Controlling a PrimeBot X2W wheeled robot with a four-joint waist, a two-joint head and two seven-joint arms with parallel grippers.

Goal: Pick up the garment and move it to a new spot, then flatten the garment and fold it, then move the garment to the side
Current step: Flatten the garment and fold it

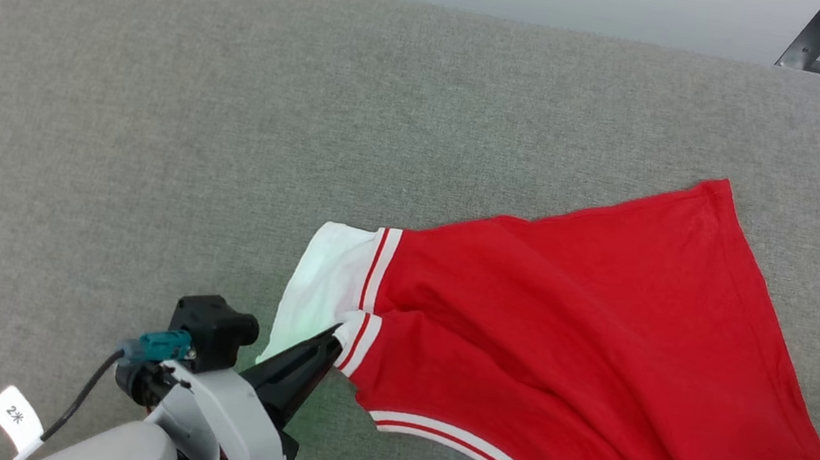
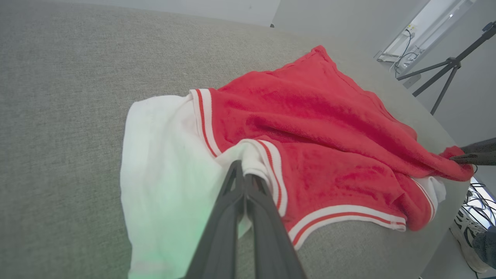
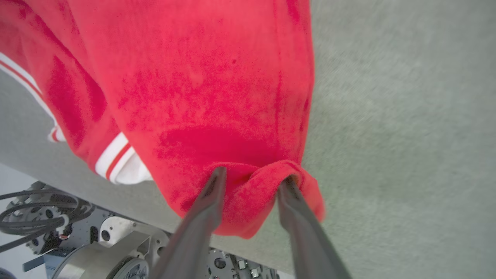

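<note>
garment: red tee, spread half-flat on the grey fabric surface, filling the centre to lower right of the head view. one red corner points to the upper right, a white sleeve lies at the left end, and the striped neckline runs along the bottom edge. cloth is wrinkled, with a long fold across the middle

left gripper: lower centre-left of the head view, fingers pressed together and clamped on the sleeve's striped cuff. in the left wrist view the cuff bunches right at the tips, and the rest of the sleeve lies slack on the surface

right gripper: fingers parted, each tip tucked under a rolled red edge of the garment, with a wad of red cloth between them. can't tell if it is pinching anything. that corner hangs just inside the near edge of the surface

the left wrist view has a tripod at upper right and a shoe at lower right
</note>
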